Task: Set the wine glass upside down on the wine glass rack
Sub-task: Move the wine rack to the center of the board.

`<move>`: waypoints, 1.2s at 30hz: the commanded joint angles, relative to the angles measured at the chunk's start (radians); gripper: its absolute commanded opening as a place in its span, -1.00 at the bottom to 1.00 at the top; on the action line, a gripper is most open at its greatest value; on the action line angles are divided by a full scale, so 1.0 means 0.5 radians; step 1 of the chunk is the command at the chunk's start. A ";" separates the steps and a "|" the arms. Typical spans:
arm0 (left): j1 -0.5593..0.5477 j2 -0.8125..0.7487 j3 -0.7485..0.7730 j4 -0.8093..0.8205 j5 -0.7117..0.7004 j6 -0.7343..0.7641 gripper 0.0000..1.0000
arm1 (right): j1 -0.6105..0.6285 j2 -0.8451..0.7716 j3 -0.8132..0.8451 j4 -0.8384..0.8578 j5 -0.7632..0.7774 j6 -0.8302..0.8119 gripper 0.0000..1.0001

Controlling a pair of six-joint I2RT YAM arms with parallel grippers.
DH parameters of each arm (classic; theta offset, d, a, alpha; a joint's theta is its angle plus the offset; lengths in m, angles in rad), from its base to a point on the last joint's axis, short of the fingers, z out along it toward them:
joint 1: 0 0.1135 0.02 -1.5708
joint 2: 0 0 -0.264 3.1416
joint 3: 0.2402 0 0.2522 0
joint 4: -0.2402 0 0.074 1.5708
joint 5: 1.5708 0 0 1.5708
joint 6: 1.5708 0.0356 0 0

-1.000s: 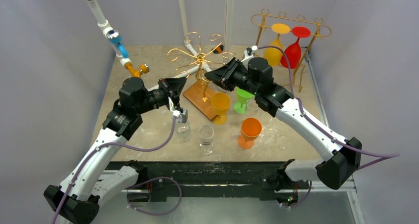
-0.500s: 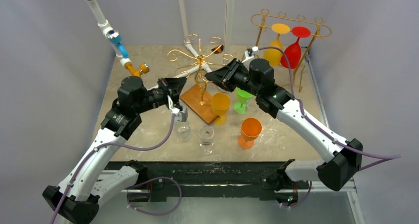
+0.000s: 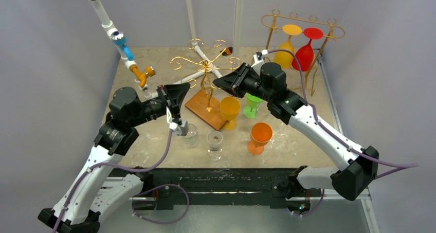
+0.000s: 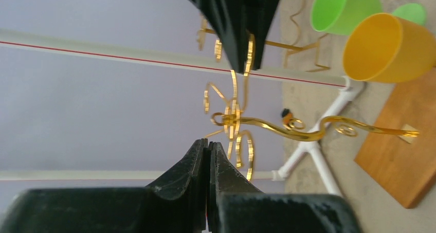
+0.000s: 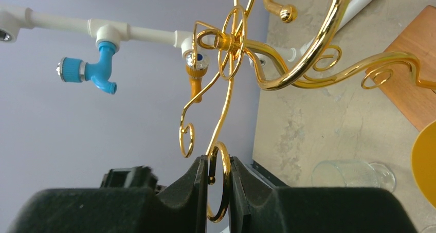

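Note:
The gold wire rack (image 3: 205, 65) stands on a wooden base (image 3: 198, 107) at mid table. My right gripper (image 3: 217, 82) is shut on a gold ring at the end of one rack arm, seen between the jaws in the right wrist view (image 5: 218, 163). My left gripper (image 3: 180, 93) is shut and empty, just left of the rack and clear of it; in its wrist view (image 4: 208, 145) the rack hub (image 4: 231, 119) is ahead. Two clear wine glasses (image 3: 191, 135) (image 3: 214, 143) stand upright near the front. Yellow (image 3: 229, 109), green (image 3: 252, 102) and orange (image 3: 260, 136) glasses stand upright to the right.
A second gold rack (image 3: 303, 23) at the back right holds a yellow glass (image 3: 285, 54) and a red glass (image 3: 304, 55) upside down. A white pipe with blue and orange taps (image 3: 123, 48) runs along the back left. Grey walls enclose the table.
My left gripper has risen a little, still just left of the rack. The rack's top and base have shifted slightly left. My right gripper keeps its hold on the rack ring.

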 commanded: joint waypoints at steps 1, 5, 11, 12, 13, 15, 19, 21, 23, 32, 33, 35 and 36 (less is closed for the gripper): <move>-0.003 -0.055 0.133 0.360 0.103 -0.117 -1.00 | -0.046 0.008 -0.060 -0.304 0.088 -0.162 -0.63; -0.003 0.002 0.268 0.406 0.069 -0.295 -1.00 | -0.051 -0.005 -0.045 -0.318 0.094 -0.165 -0.63; -0.003 0.027 0.338 0.173 0.039 -0.333 -0.78 | -0.052 -0.036 -0.051 -0.314 0.081 -0.139 -0.58; -0.003 0.044 0.370 0.064 0.029 -0.319 -0.53 | -0.051 -0.047 -0.054 -0.313 0.086 -0.134 -0.57; -0.003 0.059 0.396 -0.048 0.015 -0.318 -0.33 | -0.052 -0.059 -0.063 -0.305 0.089 -0.129 -0.57; -0.003 0.091 0.428 -0.303 0.014 -0.260 -0.01 | -0.052 -0.084 -0.089 -0.274 0.091 -0.120 -0.59; -0.002 0.124 0.359 -0.464 -0.024 -0.144 0.38 | -0.051 -0.084 -0.111 -0.258 0.094 -0.115 -0.59; -0.003 0.159 0.321 -0.453 -0.059 -0.076 0.47 | -0.052 -0.076 -0.128 -0.238 0.082 -0.106 -0.59; -0.003 0.201 0.284 -0.385 -0.096 -0.037 0.51 | -0.052 -0.073 -0.140 -0.222 0.077 -0.091 -0.59; -0.003 0.302 0.130 -0.001 -0.236 0.145 0.01 | -0.052 -0.047 -0.133 -0.183 0.026 -0.067 -0.59; -0.003 0.298 0.096 0.086 -0.248 0.140 -0.16 | -0.052 -0.042 -0.132 -0.178 0.015 -0.070 -0.59; -0.002 0.294 0.068 0.215 -0.240 0.112 -0.52 | -0.050 -0.030 -0.127 -0.176 -0.009 -0.060 -0.59; -0.003 0.289 0.071 0.275 -0.221 0.082 -0.76 | -0.050 -0.021 -0.116 -0.174 -0.022 -0.051 -0.59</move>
